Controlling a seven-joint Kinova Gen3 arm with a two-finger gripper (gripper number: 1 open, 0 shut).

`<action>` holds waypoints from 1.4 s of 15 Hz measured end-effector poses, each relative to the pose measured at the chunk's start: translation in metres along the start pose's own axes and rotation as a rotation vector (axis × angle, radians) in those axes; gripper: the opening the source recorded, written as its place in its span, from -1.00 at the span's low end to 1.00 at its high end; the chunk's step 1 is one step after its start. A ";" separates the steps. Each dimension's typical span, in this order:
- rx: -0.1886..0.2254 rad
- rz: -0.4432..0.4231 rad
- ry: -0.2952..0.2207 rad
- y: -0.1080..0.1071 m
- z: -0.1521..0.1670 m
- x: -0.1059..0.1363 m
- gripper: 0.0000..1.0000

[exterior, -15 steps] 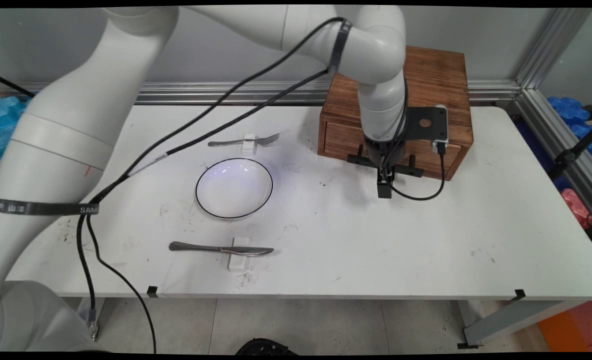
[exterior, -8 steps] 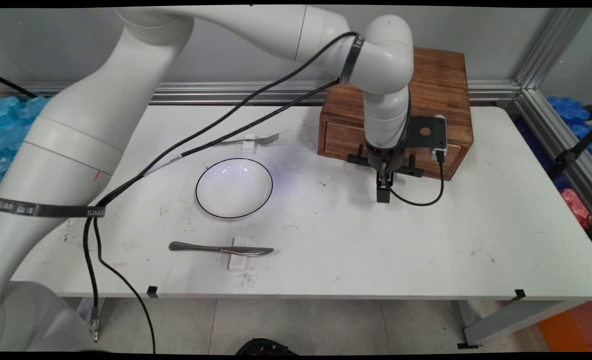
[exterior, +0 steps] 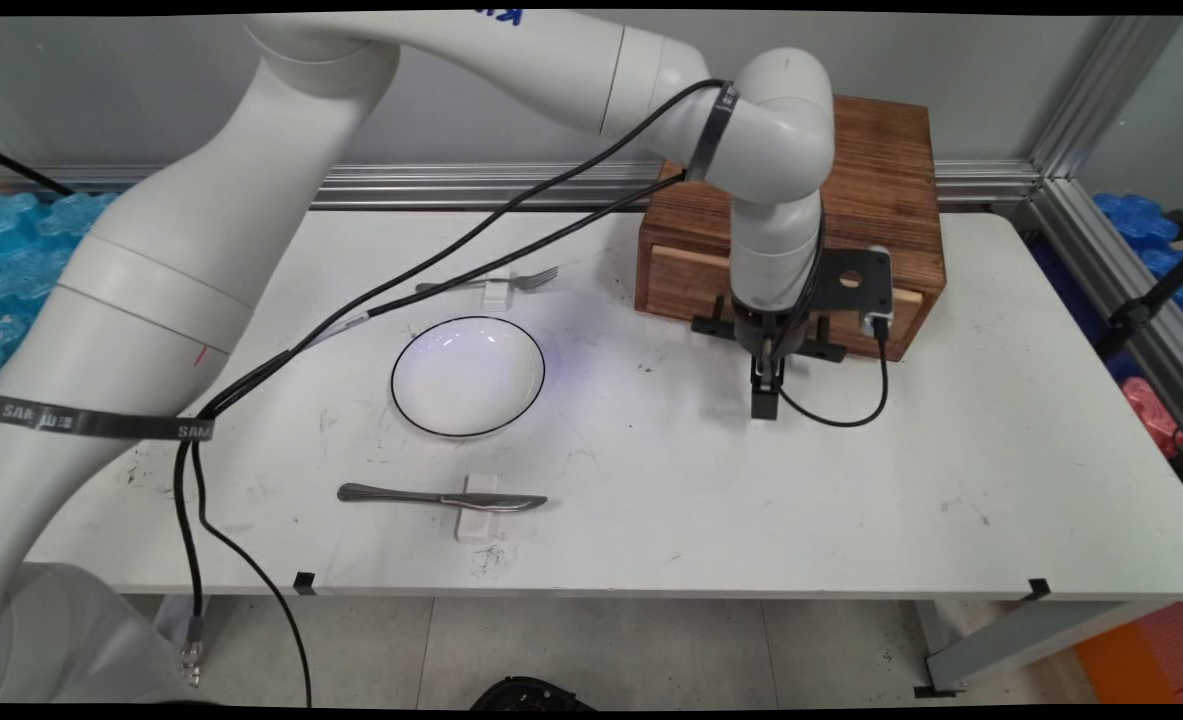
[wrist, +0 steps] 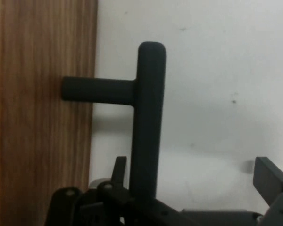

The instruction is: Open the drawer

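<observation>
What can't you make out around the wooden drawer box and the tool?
- Drawer inside: main view, hidden by the wooden box's top and the arm's wrist.
- Black handle, middle: main view, covered by the wrist. In the hand view its lower end goes behind the tool's linkage.
- Fork, handle: main view, partly crossed by a black cable.

we see our white arm of rounded tubular links, black cables strapped along it by dark lettered bands, a black bracket at the wrist, and a black two-finger gripper.
</observation>
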 end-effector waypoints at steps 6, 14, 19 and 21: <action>-0.045 0.002 -0.012 0.026 -0.007 -0.003 1.00; -0.114 0.024 -0.028 0.068 -0.027 -0.016 1.00; -0.159 0.043 -0.027 0.098 -0.043 -0.021 1.00; -0.174 0.050 -0.026 0.109 -0.048 -0.022 1.00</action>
